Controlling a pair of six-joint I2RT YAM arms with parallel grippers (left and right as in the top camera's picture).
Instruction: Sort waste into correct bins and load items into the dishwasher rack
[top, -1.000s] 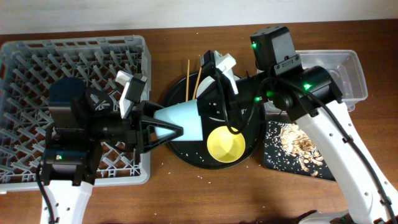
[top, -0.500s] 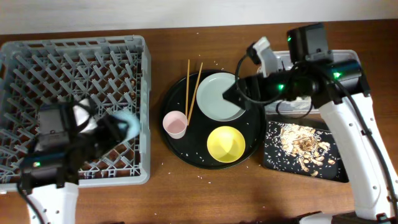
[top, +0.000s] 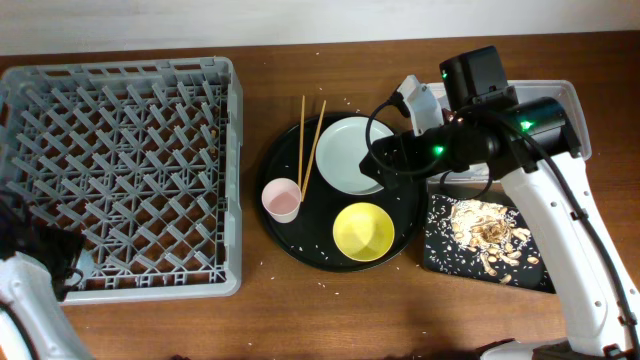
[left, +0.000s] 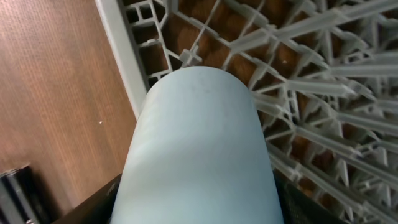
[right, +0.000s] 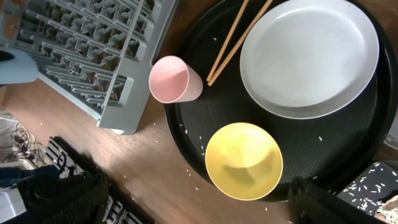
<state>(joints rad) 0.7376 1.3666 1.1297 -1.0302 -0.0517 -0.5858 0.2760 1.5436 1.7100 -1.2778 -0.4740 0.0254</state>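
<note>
My left gripper (left: 199, 202) is shut on the small blue cup (left: 199, 143), which fills its wrist view and lies over the front left corner of the dishwasher rack (top: 120, 160). Seen from overhead, that gripper (top: 62, 262) sits at the rack's front edge. The right gripper (right: 200, 196) hangs open and empty behind the yellow bowl (right: 244, 160). In the overhead view it (top: 385, 160) hovers beside the plate (top: 345, 155). Pink cup (top: 282, 199) and chopsticks (top: 310, 140) rest on the round tray. Food scraps (top: 480, 228) lie in the shallow black tray (top: 440, 258).
The round black tray (top: 315, 245) holds the dishes and is sprinkled with white crumbs. The right arm covers much of the clear tub (top: 560, 100) at the back right. Bare wooden table (top: 330, 310) runs along the front.
The left arm carried the blue cup from above the round tray to the rack's front left corner. The right gripper opened and drew back to the plate.
</note>
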